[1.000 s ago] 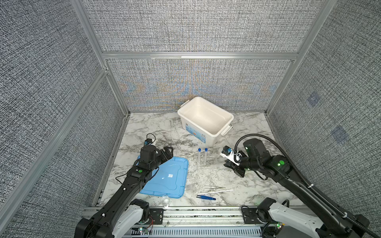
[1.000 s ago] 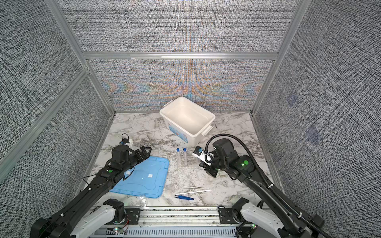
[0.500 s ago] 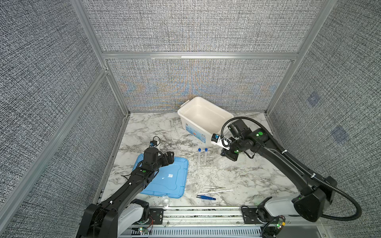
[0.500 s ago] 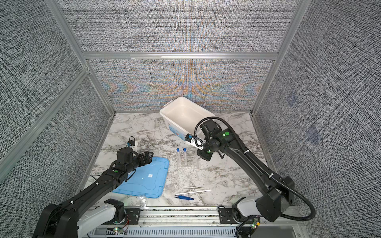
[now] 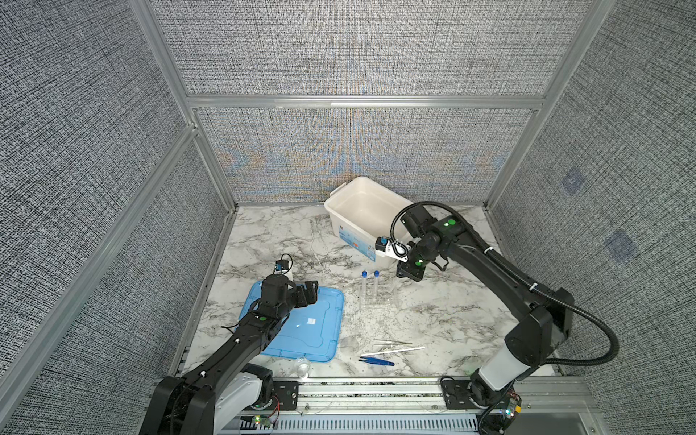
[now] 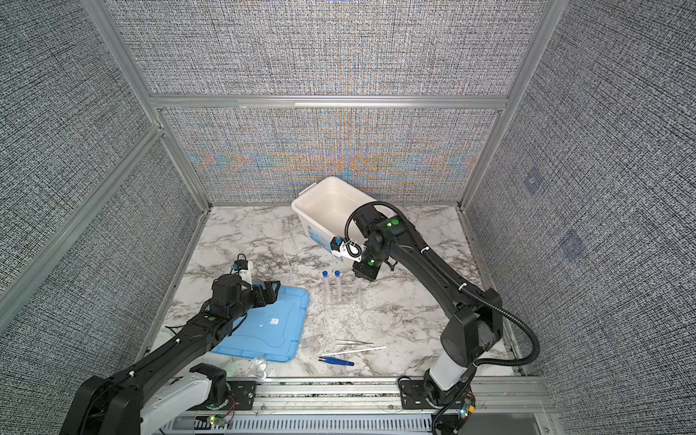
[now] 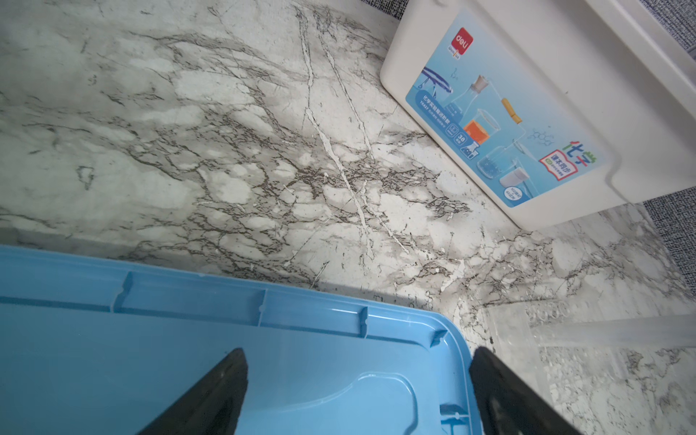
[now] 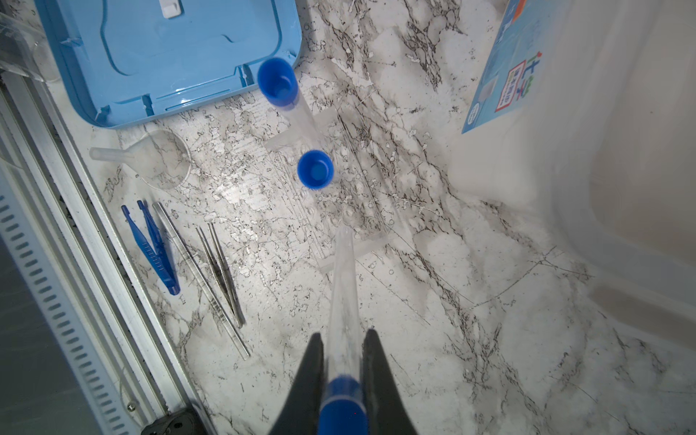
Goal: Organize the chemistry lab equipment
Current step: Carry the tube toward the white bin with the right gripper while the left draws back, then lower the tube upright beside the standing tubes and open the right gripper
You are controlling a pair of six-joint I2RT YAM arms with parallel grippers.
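My right gripper is shut on a clear blue-capped tube just below its cap. The tube points down at the clear rack. In both top views this gripper hangs just behind and to the right of the rack. Two more capped tubes stand upright in the rack. Blue tweezers, a white stick and silver tweezers lie near the front edge. My left gripper is open and empty over the far corner of the blue lid.
The white tub stands at the back, close behind my right gripper. The light-blue lid lies flat at the front left. A small clear glass dish sits at the lid's front edge, and a clear funnel lies beside the tweezers.
My right arm has carried the tube back and left, from the front right to beside the rack. My left gripper has come down a little, over the lid's far corner, and stays open.
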